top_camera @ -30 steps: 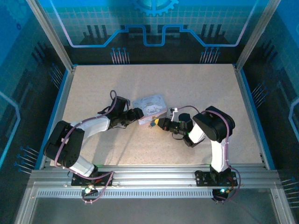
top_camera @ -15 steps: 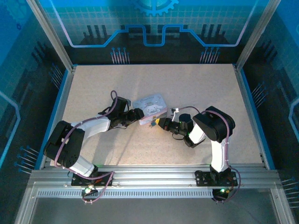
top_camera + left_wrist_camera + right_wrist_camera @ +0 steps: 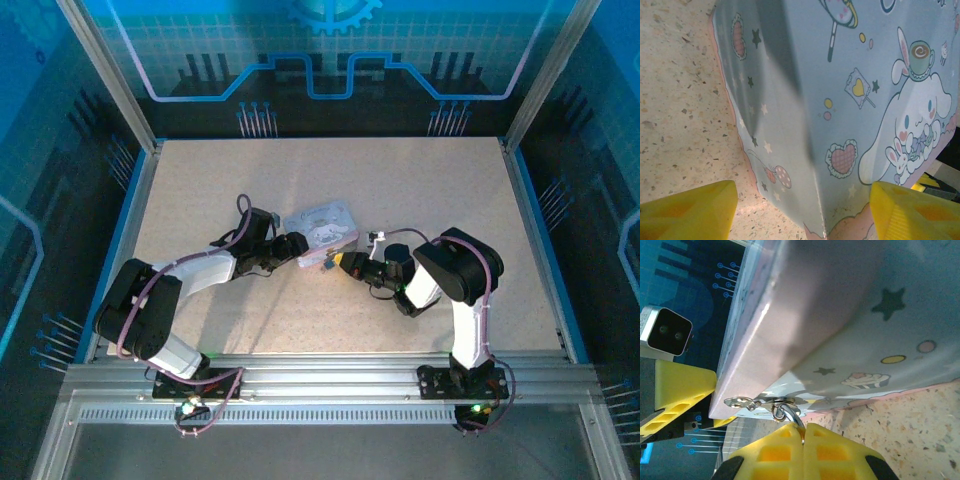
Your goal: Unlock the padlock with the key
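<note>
- The padlock (image 3: 784,409) hangs by its small loop from the hasp (image 3: 742,401) on the lower front edge of the box (image 3: 850,315); its blue body shows just beside the right fingertips in the top view
- Its long axis runs from the hasp down toward the right gripper (image 3: 804,432), so the keyway end is judged to face that gripper
- A thin sliver at the finger seam is judged to be the key (image 3: 803,430), in line with that axis
- The right gripper is pressed fully closed, its tips just below the loop; what it pinches cannot be told for certain
- Over the last second almost nothing has shifted: box, padlock and both arms sit as before, which suggests a fine insert or turn in progress, not a reach
- The left gripper (image 3: 800,210) stands wide astride the box's corner on the table (image 3: 675,100), steadying it
</note>
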`<state>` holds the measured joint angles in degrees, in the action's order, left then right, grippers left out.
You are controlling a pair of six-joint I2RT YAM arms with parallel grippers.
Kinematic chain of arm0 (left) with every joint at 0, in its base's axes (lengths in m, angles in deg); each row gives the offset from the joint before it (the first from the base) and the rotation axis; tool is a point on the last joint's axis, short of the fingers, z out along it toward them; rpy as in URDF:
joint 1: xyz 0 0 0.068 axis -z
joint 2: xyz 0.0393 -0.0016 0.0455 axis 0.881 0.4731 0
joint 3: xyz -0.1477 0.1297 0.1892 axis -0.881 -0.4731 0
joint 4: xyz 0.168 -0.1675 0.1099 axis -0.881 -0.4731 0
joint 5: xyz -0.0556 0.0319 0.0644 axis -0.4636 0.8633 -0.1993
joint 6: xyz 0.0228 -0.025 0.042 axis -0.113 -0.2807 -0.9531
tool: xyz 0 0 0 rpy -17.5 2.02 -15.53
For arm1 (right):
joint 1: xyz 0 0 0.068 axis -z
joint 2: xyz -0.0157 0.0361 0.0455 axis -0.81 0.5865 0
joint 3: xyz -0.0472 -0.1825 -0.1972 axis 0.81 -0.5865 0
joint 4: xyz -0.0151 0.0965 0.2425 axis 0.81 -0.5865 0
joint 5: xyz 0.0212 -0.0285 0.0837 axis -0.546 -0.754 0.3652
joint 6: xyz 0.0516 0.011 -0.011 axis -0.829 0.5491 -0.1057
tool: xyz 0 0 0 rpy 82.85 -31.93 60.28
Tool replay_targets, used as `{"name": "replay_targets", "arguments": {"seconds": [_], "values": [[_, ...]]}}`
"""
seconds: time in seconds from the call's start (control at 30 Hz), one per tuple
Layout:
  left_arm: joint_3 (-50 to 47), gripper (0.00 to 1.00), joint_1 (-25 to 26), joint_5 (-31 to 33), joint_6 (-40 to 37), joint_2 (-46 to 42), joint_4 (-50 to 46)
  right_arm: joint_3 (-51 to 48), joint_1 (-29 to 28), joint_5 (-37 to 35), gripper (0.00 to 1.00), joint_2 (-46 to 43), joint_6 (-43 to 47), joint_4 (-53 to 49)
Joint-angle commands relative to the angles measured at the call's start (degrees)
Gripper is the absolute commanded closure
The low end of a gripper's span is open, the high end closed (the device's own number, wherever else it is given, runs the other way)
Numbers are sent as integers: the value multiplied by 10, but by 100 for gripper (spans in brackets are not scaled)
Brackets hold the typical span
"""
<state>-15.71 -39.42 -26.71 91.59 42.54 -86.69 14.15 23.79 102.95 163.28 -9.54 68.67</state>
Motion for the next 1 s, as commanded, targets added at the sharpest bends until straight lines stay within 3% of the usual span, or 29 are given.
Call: {"name": "replay_targets", "arguments": {"seconds": [0.0, 0.6, 0.97], "values": [[-25, 29, 9, 7, 4, 6, -58, -5, 10, -21, 100, -14, -9, 27], [-20, 23, 9, 2, 10, -12, -50, -39, 31, -28, 100, -55, 9, -5], [1, 10, -5, 40, -16, -87, -88, -53, 44, -7, 100, -209, 90, -217]]}}
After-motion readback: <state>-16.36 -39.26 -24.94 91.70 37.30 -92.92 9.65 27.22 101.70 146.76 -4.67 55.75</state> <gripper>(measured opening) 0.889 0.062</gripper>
